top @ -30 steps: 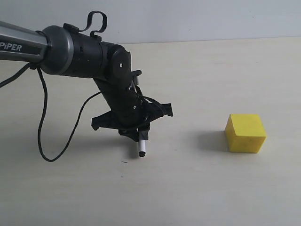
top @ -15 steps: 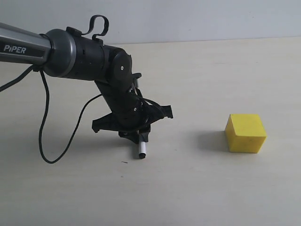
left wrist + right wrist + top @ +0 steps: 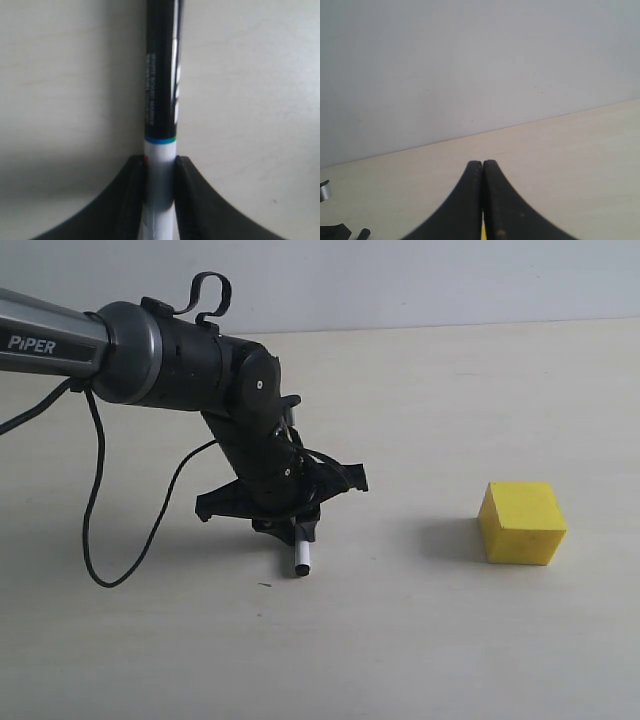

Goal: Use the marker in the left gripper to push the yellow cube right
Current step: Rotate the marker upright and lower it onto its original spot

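Note:
The yellow cube [image 3: 522, 523] rests on the pale table at the right of the exterior view. Well to its left, my left gripper [image 3: 297, 531] points downward and is shut on the marker [image 3: 301, 558], whose white end sticks out below the jaws close to the tabletop. A wide stretch of bare table separates the marker and the cube. In the left wrist view the left gripper [image 3: 160, 164] clamps the white barrel, and the marker [image 3: 161, 90] runs on as a black printed section. My right gripper [image 3: 483, 164] is shut, with only a thin yellow sliver showing through its gap.
The black-and-grey arm marked "PiPER" [image 3: 60, 340] comes in from the left with a black cable [image 3: 92, 510] looping down onto the table [image 3: 420, 640]. A plain grey wall [image 3: 400, 280] stands behind the table's far edge.
The left arm shifted very slightly between the oldest frame and half a second ago and has stayed still since. The cube has not moved.

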Tool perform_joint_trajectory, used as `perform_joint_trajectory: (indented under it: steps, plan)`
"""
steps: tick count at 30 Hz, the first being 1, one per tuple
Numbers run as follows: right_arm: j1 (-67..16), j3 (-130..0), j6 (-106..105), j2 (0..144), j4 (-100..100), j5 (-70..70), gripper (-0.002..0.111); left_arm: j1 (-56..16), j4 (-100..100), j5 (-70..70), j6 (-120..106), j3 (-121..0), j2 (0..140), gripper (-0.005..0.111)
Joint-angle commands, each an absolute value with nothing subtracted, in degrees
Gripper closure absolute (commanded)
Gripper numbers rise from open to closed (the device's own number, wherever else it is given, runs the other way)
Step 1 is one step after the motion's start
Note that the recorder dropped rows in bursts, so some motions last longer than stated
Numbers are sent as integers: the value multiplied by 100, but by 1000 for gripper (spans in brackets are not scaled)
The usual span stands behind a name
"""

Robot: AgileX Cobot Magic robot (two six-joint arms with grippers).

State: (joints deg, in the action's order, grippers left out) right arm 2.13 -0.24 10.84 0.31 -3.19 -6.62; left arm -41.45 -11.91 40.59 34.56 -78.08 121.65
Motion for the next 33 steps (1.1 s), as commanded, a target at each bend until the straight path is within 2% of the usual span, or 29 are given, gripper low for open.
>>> perform_joint_trajectory:
  steps: [1,33]
  plan:
    - [246,0,1060,0,-293,-629,108,-4161,-1278,4031,3489,-7793,12157,83]
    - [246,0,1060,0,-285,-629,108,-4161,-1457,4159,3473,-7793,12157,83]
